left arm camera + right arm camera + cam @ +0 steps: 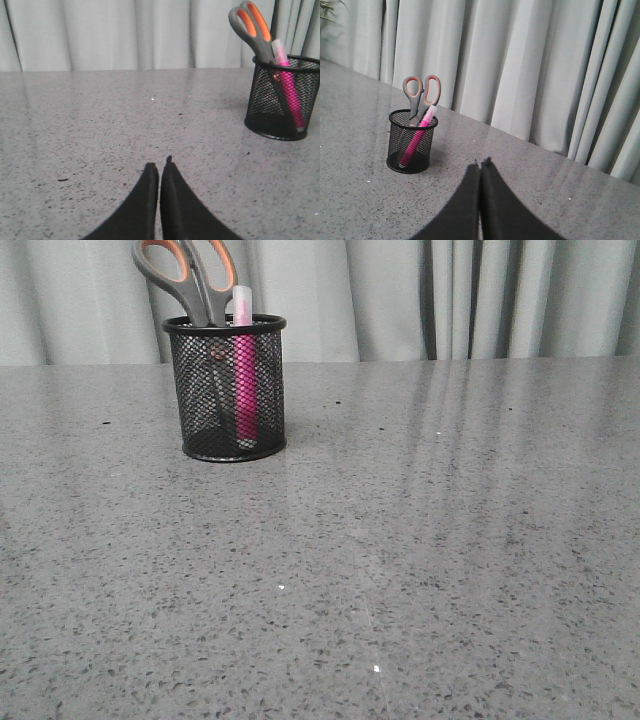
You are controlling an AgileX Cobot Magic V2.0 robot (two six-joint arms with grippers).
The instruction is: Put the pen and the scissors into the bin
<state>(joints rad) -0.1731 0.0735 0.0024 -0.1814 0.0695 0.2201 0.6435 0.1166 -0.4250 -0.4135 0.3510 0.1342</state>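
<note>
Scissors [188, 275] and pen [245, 375] stand together inside the bin [228, 390] at the bench's [400, 570] far left, handles and cap poking out, while left hand [159, 167] and right hand [480, 164] sit clenched and empty, well apart from it.

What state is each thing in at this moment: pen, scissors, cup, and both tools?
pen: standing in the cup, cap end up, leaning.
scissors: blades down in the cup, handles sticking out above the rim, closed.
cup: upright on the table, holding both items.
left tool: shut, holding nothing, away from the cup.
right tool: shut, holding nothing, away from the cup.
</note>
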